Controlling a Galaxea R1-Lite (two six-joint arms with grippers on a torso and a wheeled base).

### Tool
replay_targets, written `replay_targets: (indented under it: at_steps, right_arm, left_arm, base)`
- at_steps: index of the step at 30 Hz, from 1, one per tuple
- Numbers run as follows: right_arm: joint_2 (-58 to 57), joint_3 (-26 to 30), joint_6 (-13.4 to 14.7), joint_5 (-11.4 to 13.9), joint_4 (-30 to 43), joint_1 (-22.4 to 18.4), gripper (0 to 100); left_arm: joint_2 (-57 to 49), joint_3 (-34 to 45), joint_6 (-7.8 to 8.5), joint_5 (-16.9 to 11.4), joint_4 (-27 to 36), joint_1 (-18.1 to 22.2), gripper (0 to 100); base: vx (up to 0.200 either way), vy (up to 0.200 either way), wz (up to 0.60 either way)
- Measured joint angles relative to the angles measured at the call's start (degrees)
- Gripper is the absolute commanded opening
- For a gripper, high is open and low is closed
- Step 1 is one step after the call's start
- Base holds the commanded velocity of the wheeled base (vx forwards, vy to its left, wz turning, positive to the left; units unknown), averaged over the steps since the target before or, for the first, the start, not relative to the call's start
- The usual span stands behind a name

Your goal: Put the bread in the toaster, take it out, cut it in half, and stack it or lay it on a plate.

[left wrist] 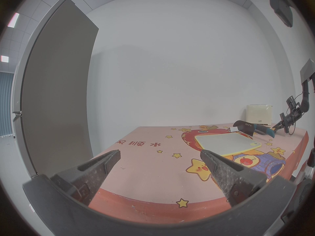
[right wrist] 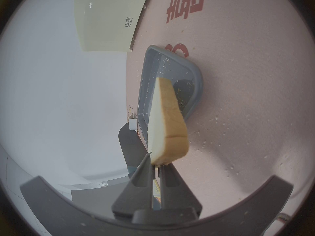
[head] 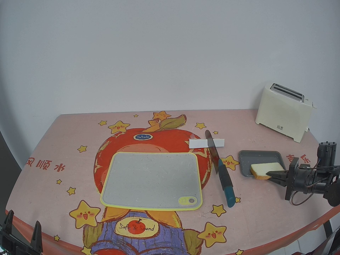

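Right pincer clamps one edge of the bread at the grey plate near the table's right edge. Toasting, cutting and plating all seem undone; left pincer hangs released at the near-left corner.

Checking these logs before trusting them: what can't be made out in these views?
- Toaster slots' inside: the head view looks across them; the right wrist view's edge cuts them off.
- Plate corner beneath the bread: covered by it in the head view.
- Left gripper: cut by the head view's bottom edge, jaws' tips aside.
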Motion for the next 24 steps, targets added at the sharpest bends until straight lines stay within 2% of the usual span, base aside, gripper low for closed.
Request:
replay_targets:
  at_steps: [13, 24]
  right_arm:
    - [-3.5, -1.6, 0.0, 0.0, 0.1, -0.3, 0]
    - [-9.6, -7.6, 0.5, 0.9, 4.6, 0.2, 0]
  left_arm:
    - [0.0, 0.0, 0.00, 0.0, 0.0, 0.0, 100]
    - [0.0, 0.0, 0.00, 0.0, 0.0, 0.0, 100]
  base:
    - [0.000, 0.000, 0.00]
    - [0.000, 0.000, 0.00]
